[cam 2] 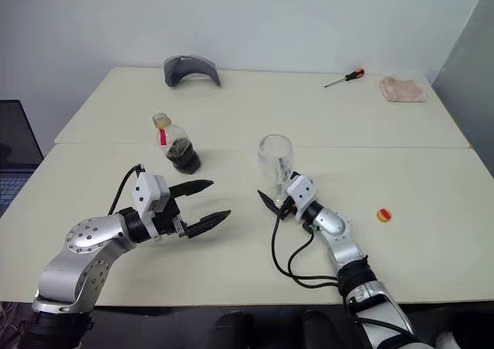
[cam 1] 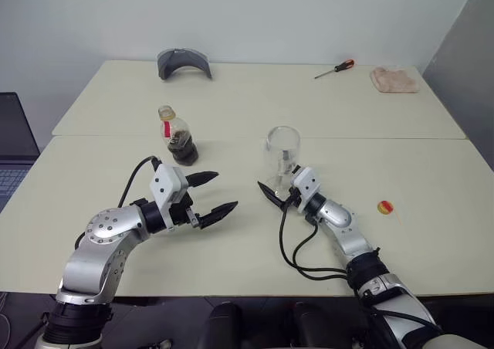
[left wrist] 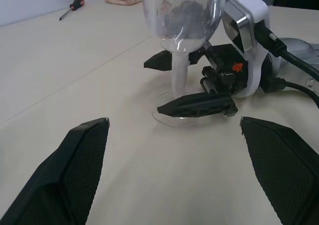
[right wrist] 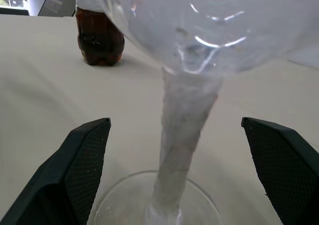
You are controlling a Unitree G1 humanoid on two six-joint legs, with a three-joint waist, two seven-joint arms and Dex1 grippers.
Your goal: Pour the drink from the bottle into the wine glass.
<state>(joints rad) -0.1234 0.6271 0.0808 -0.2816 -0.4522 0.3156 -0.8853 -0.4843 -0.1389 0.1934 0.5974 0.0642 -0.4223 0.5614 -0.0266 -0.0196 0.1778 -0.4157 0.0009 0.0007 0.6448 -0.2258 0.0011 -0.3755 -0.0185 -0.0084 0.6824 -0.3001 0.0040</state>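
Observation:
The bottle (cam 1: 179, 137) stands uncapped on the table, left of centre, with the dark drink (cam 1: 184, 147) in its lower part. To its right stands the wine glass (cam 1: 282, 150), upright. My right gripper (cam 1: 276, 185) is open, with a finger on either side of the glass stem (right wrist: 183, 130); neither finger presses on it. The right gripper's fingers (left wrist: 197, 105) lie low over the glass foot (left wrist: 167, 116). My left gripper (cam 1: 225, 191) is open and holds nothing; it hovers in front of the bottle and points toward the glass.
A yellow-and-red cap (cam 1: 384, 207) lies on the table right of my right arm. A screwdriver (cam 1: 336, 69), a pink cloth (cam 1: 394, 79) and a grey curved object (cam 1: 184, 62) lie along the far edge. A laptop (cam 1: 11, 148) sits off the table's left side.

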